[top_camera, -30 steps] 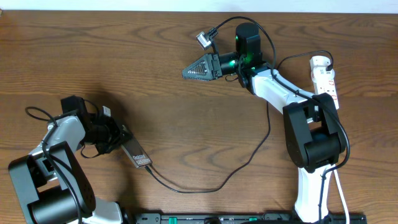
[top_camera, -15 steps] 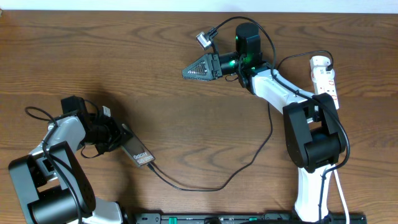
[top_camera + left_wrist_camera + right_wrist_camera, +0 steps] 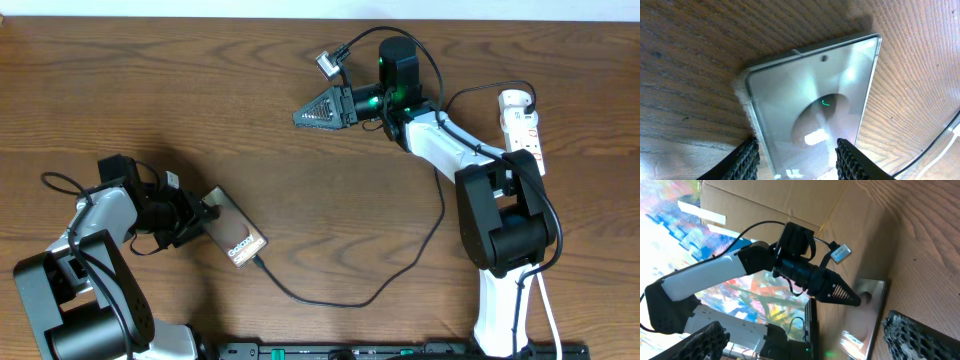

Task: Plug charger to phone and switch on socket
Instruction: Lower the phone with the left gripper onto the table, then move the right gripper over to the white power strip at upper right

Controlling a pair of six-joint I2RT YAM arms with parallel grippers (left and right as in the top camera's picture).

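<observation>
The phone (image 3: 237, 236) lies tilted at the lower left, its reflective face up, "Galaxy" lettering showing. My left gripper (image 3: 200, 216) is partly open at its upper end. In the left wrist view the phone (image 3: 810, 90) fills the space between my fingers (image 3: 797, 152), with a small green mark on its screen. The charger's black cable (image 3: 400, 265) runs from the socket in a loop, and its plug (image 3: 255, 262) sits at the phone's lower end. My right gripper (image 3: 300, 115) hovers at the top centre, rolled on its side. Its fingers (image 3: 805, 330) are wide apart and empty. The white socket (image 3: 522, 125) lies at the far right.
A black rail (image 3: 400, 351) runs along the table's front edge. The socket's white cord (image 3: 548, 310) trails down beside the right arm's base. The right wrist view looks across the table at the left arm (image 3: 715, 280), with cardboard (image 3: 790, 200) behind.
The left gripper has tipped the phone flatter and swung its lower end to the right. The cable loop slid right with it. The right arm has not moved.
</observation>
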